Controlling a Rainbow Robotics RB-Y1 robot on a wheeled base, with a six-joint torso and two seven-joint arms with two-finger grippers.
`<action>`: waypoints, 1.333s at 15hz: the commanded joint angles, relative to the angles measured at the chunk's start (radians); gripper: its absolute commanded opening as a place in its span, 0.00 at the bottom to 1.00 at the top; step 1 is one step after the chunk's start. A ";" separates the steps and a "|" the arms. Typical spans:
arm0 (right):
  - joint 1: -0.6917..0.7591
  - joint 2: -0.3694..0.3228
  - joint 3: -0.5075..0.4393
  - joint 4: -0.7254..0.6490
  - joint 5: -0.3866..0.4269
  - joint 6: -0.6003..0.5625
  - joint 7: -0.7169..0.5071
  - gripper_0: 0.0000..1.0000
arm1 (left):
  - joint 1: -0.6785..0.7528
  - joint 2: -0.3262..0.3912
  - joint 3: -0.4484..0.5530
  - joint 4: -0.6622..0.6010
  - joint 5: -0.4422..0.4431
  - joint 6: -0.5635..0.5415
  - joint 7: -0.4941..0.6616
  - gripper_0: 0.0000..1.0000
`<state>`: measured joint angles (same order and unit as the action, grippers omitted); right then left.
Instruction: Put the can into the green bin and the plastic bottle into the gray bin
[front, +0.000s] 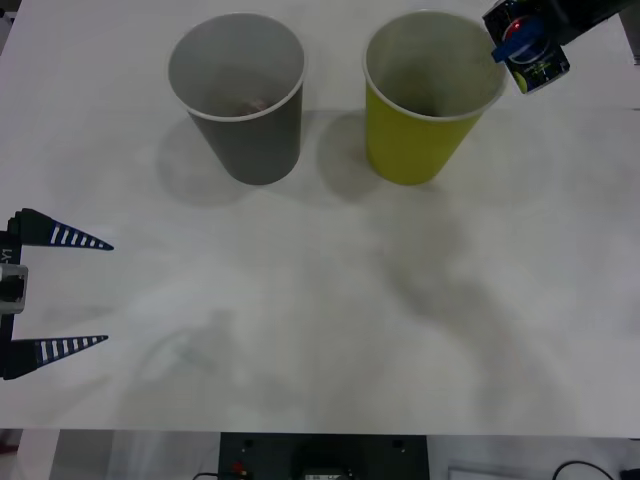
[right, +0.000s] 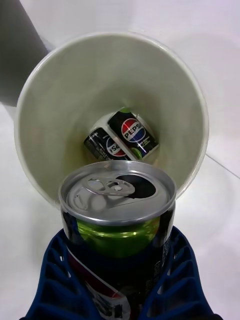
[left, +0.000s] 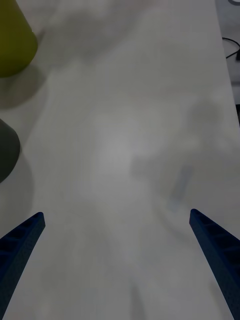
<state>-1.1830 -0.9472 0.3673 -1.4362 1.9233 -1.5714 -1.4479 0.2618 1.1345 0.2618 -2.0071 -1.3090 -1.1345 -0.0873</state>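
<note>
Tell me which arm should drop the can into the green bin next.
Right. The right pincer is shut on the can, held above the green bin at its rim, where two cans already lie. The left pincer is open near the table's left edge, far off.

Small dark drink can (right: 120, 220): shiny brushed-metal silver top, glossy printed body. Yellow-green paper-cup-shaped bin (front: 430, 95): matt paper, smooth pale inside. Dark gray paper-cup-shaped bin (front: 240, 95): matt. White tabletop (front: 320, 330): smooth, faint sheen. Blue ribbed tool fingers (right: 50, 280): matt plastic.
</note>
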 joint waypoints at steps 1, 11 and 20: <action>-0.053 0.087 0.027 0.085 0.100 0.001 0.001 0.00 | 0.000 0.000 0.000 0.000 0.000 0.000 0.000 1.00; -0.159 0.308 0.039 0.296 0.345 0.057 0.023 0.09 | 0.000 0.000 0.000 0.000 0.000 0.000 0.000 1.00; -0.158 0.265 0.036 0.296 0.267 0.039 0.129 1.00 | 0.000 0.000 0.000 0.000 0.000 0.000 0.000 1.00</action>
<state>-1.3410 -0.6674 0.4065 -1.1362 2.2181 -1.5251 -1.3261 0.2618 1.1345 0.2618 -2.0072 -1.3090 -1.1345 -0.0873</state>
